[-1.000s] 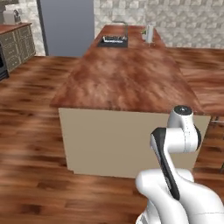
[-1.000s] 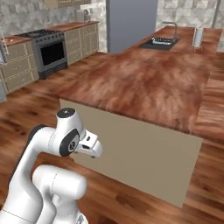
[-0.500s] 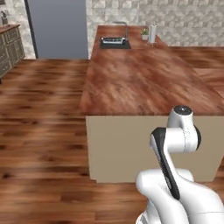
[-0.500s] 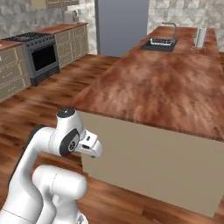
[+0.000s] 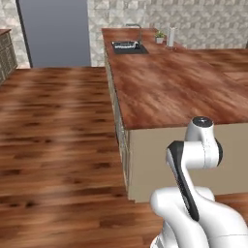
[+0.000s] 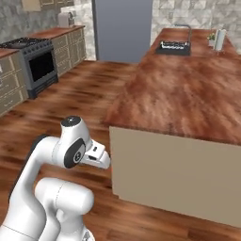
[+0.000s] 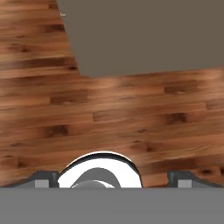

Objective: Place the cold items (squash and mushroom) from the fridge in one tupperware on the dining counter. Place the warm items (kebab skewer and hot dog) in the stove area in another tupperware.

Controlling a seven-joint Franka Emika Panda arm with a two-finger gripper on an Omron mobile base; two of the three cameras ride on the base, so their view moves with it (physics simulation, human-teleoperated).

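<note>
Squash and mushroom: both are said to be in the fridge; it is out of view, so neither can be seen, nor which way either one's long axis lies.
Fridge from the fingers: out of view now; well apart from the hand.
Kebab skewer and hot dog: by the task they sit in the stove area; the stove stands against the left wall in the right base view, too small to make out any food on it.
Tupperware: none can be made out on the tabletop; its near stretch looks bare, and the sink, a small plant and a pale upright cylinder stand at the far end.
Arm: folded close over the base, just beside the near end of the island, its beige side panel right next to the wrist.
Fingers: spread wide, the two dark tips far apart at the bottom of the hand view; nothing between them, nothing touched.
Hand aim: downward at the floor and the foot of the island.
Judgement: no item is within reach; the base would need to close on the fridge before any grasp.
</note>
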